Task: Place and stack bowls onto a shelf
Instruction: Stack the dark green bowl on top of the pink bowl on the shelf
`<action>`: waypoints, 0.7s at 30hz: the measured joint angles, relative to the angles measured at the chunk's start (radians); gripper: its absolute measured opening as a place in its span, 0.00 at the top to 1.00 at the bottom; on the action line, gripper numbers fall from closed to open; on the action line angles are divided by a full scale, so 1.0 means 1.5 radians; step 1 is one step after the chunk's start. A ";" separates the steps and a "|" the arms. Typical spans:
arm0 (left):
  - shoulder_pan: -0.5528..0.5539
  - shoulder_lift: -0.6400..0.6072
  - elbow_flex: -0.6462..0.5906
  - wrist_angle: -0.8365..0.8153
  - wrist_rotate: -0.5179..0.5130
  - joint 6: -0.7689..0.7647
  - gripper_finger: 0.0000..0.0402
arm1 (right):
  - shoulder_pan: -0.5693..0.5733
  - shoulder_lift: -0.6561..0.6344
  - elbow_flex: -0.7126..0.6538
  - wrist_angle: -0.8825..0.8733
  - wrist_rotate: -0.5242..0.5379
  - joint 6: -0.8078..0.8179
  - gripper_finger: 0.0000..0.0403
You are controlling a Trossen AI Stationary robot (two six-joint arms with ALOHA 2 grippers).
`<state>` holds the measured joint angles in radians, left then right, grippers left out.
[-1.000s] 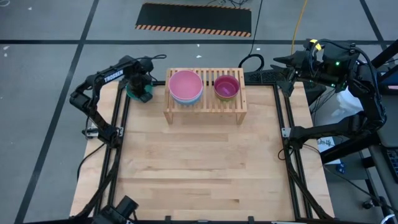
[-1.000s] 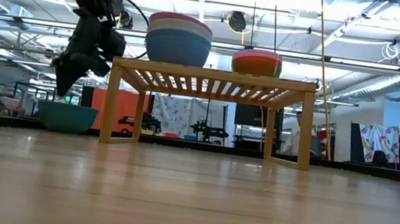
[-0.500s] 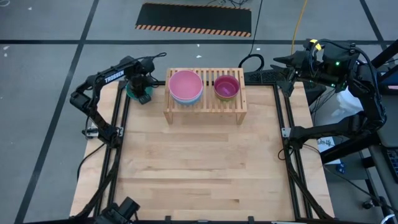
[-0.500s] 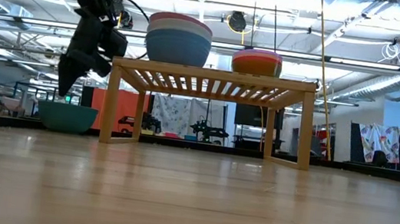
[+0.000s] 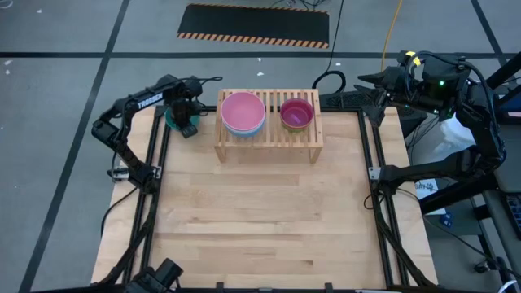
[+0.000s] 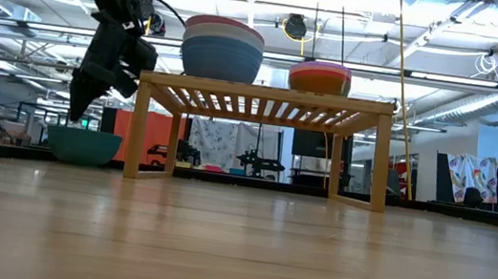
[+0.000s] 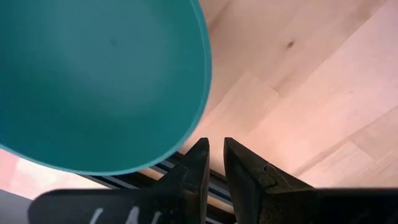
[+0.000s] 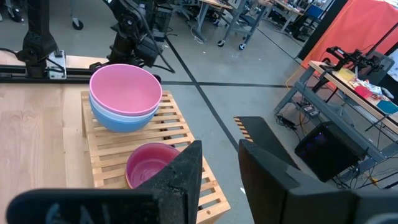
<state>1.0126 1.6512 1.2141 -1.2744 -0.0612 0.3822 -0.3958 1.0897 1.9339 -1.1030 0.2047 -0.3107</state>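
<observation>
We're on the pickup of the teal bowl (image 5: 176,119), sitting on the worktop (image 5: 260,220) just left of the shelf (image 5: 269,134). Left end effector (image 7: 215,163) is above its rim, fingers nearly together and empty; next it needs to straddle the rim and clamp. Right end effector (image 8: 219,163) waits parted, off the worktop's far right corner. Light wood planks; open lab behind.

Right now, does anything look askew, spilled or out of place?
Nothing spilled or damaged. One teal bowl sits on the table beside the shelf, under the left hand, while the pink-topped stack and the smaller stack rest upright on it.
</observation>
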 joint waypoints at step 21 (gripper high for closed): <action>-0.044 -0.029 -0.039 0.054 -0.068 0.030 0.86 | 0.000 0.000 0.000 0.035 0.000 0.000 0.75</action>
<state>0.9460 1.6073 1.1549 -1.1937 -0.1630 0.4274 -0.3958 1.0897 1.9339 -1.0500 0.2043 -0.3101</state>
